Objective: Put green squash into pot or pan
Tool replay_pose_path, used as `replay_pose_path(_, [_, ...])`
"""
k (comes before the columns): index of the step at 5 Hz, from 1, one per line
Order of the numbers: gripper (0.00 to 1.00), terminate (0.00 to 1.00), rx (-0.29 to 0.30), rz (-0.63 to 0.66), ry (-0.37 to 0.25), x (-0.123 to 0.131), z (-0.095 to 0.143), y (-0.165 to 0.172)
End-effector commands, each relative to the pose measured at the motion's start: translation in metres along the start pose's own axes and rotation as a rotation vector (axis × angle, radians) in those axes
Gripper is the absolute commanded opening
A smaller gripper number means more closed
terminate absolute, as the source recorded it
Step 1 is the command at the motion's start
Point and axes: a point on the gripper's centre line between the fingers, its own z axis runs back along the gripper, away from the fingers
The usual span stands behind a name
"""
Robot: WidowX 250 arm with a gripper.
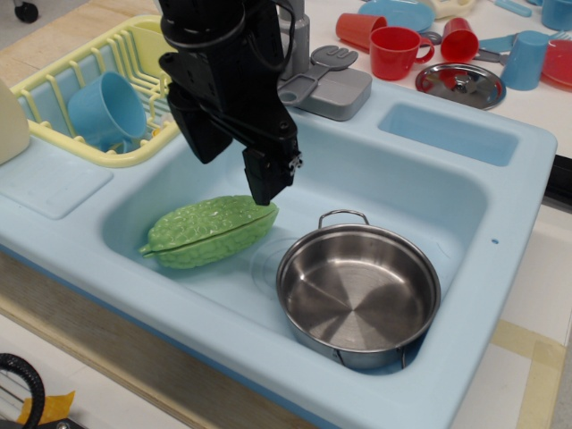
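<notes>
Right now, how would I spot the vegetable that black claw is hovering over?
Look into the pale blue toy sink and go to the left half of its basin. The green squash lies there on its side, beside the shiny steel pan and just under the open gripper. It is the only bumpy, light green thing there, long with pointed ends and a lengthwise seam.

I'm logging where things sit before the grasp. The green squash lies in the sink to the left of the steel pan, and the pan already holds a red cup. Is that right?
Not quite. The pan is empty: observation.image shows only its shiny bare inside. The red cups stand on the counter behind the sink. The green squash does lie in the sink, left of the pan.
</notes>
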Motion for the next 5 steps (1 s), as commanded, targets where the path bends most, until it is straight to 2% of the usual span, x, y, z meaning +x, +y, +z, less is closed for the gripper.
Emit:
replay_pose_path(1, [1.0,0.0,0.02,-0.03,-0.02,-0.007,-0.004,0.006])
replay_pose_path(3, [1.0,0.0,0.033,-0.002,-0.047,-0.021,-0.025,0.016])
replay_pose_path(5, [1.0,0.0,-0.019,0.01,-0.069,-0.021,-0.055,0.02])
